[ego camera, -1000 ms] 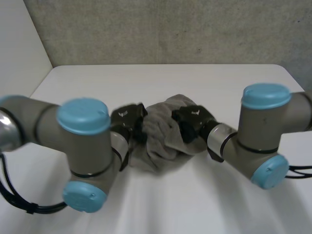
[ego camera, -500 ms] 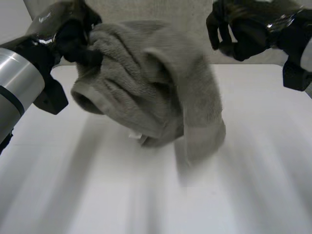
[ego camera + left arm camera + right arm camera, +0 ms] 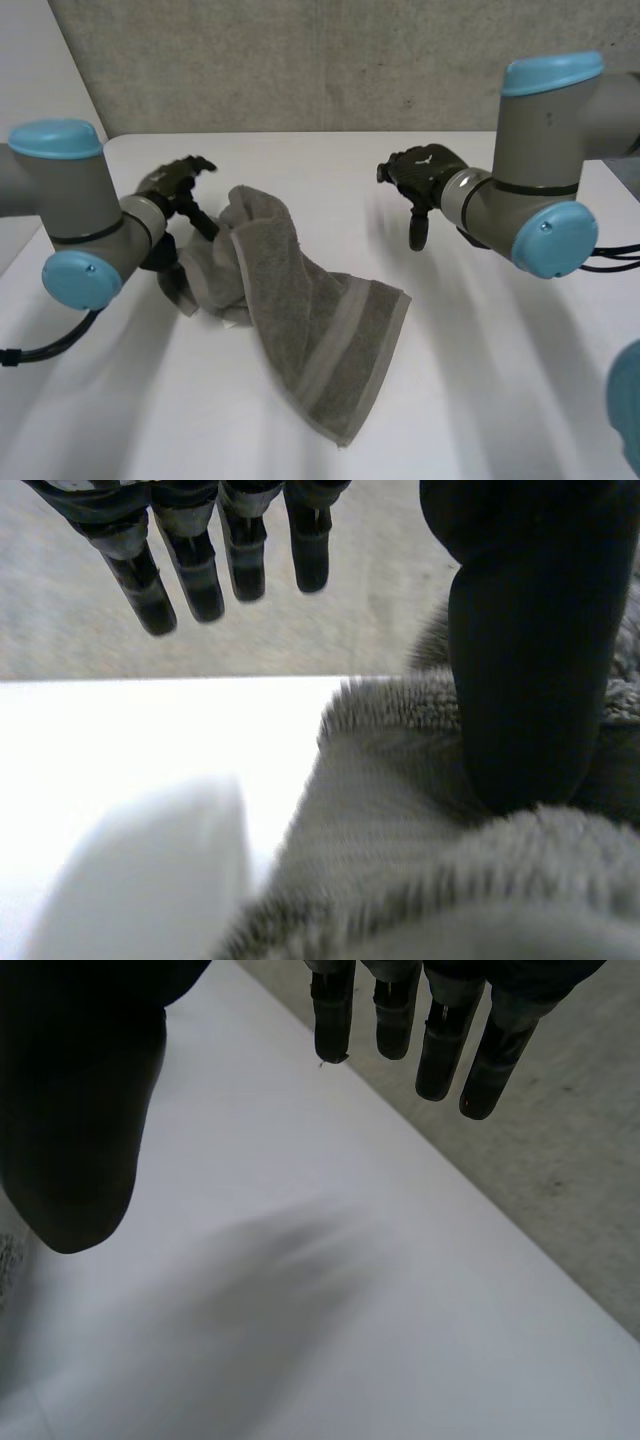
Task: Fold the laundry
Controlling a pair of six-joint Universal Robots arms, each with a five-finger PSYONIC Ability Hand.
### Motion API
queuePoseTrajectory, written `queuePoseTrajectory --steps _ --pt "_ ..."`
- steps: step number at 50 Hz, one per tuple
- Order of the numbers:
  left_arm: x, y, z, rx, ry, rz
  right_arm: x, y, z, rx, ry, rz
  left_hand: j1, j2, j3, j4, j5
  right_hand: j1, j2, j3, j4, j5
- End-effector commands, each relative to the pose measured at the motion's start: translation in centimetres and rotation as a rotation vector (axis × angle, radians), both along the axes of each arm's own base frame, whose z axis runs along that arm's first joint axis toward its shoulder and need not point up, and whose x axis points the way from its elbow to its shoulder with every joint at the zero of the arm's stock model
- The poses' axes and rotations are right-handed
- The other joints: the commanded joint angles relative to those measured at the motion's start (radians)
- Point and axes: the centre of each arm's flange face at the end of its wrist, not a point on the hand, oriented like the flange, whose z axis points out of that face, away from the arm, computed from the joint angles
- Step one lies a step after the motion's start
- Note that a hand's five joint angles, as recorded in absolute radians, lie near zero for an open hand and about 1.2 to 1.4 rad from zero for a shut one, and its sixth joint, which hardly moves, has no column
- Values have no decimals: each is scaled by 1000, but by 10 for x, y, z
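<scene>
A grey towel [image 3: 300, 310] with a lighter stripe lies rumpled on the white table [image 3: 500, 380], stretching from my left hand towards the front. My left hand [image 3: 172, 187] is at the towel's far left end. In the left wrist view its fingers [image 3: 190, 570] are straight and clear of the cloth, while its thumb [image 3: 530, 660] rests against the towel [image 3: 400, 880]. My right hand [image 3: 425, 172] hovers to the right of the towel and apart from it. Its fingers [image 3: 440, 1040] are straight, the thumb [image 3: 80, 1110] is spread wide, and nothing is between them.
A concrete wall [image 3: 330, 60] runs behind the table's far edge. Bare tabletop [image 3: 330, 165] lies between the two hands and to the right of the towel.
Both hands held the bunched towel and swung it up high. Now both have opened, the towel has dropped onto the table partly spread, and the hands have moved apart.
</scene>
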Motion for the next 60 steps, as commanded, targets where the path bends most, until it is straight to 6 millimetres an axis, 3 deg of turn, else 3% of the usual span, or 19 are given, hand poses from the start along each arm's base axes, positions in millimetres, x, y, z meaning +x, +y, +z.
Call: queuePoseTrajectory --steps 1,3,6,14,22,27,43,60 --pt "14 0 33 -70 2 79 -17 37 34 -10 -54 -3 -87 -82 -81 -83 -92 -66 -72 -66 -85 -61" --pt "15 5 37 -72 1 79 -26 60 36 -20 -68 19 -87 -82 -81 -83 -92 -66 -72 -66 -85 -61" --pt "19 19 45 -66 -1 79 -31 71 32 -17 -72 32 -87 -82 -81 -83 -92 -66 -72 -66 -85 -61" --pt "33 66 48 -30 -54 66 -41 143 -12 95 -75 108 -87 -82 -81 -83 -92 -66 -72 -66 -85 -61" --pt "44 109 30 -33 -142 36 -44 172 -40 233 -129 102 -87 -82 -81 -83 -92 -66 -72 -66 -85 -61" --pt "45 116 22 -56 -137 33 -36 193 -66 317 -139 183 -87 -82 -81 -83 -92 -66 -72 -66 -85 -61" --pt "46 114 12 -64 -134 40 -27 205 -98 304 -145 248 -90 -85 -84 -86 -95 8 2 9 -10 14" --pt "47 115 10 -56 -135 42 -20 200 -112 293 -149 262 -90 -85 -84 -86 -95 276 270 276 257 281"
